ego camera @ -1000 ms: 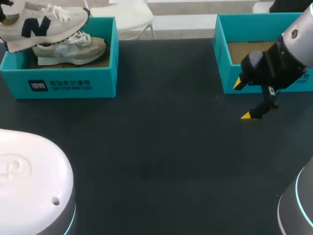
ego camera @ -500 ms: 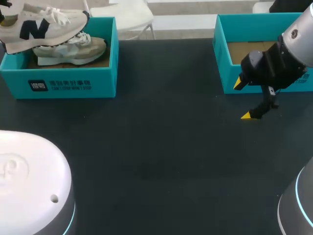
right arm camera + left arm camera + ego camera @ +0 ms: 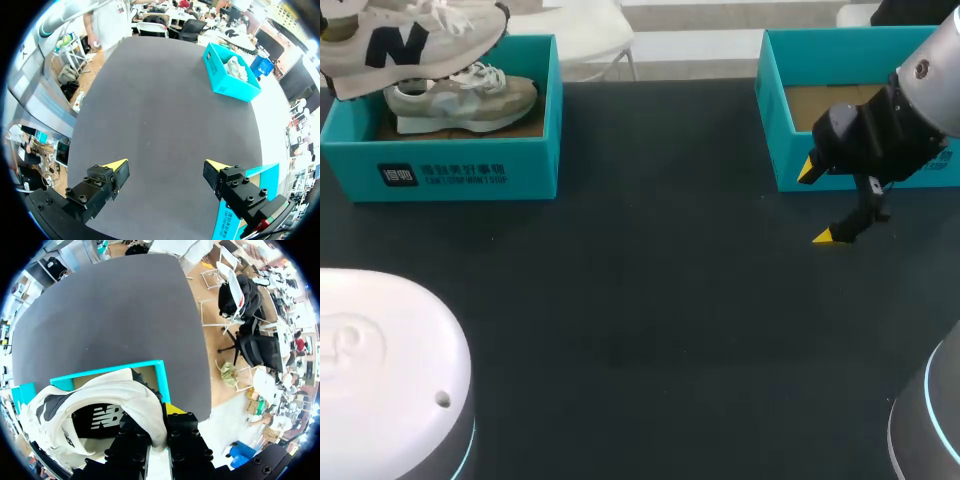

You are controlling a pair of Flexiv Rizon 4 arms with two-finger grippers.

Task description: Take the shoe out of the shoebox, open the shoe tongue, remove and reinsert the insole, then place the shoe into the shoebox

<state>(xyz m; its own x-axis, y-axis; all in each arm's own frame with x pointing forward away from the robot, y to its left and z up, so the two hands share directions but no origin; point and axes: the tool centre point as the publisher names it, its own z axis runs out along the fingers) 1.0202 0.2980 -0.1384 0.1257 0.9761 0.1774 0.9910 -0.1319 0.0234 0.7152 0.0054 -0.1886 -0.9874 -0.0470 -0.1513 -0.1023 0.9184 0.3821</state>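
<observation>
Our left gripper is clamping the shoe by its heel collar at 11 o'clock, above the shoebox, for extraction. Our right gripper is idling at 3 o'clock, fingers spread, empty.

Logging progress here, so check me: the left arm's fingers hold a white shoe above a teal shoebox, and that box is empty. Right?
Not empty. The left arm's fingers hold the white shoe above the teal shoebox, but a second shoe lies inside that box, as the head view shows.
</observation>
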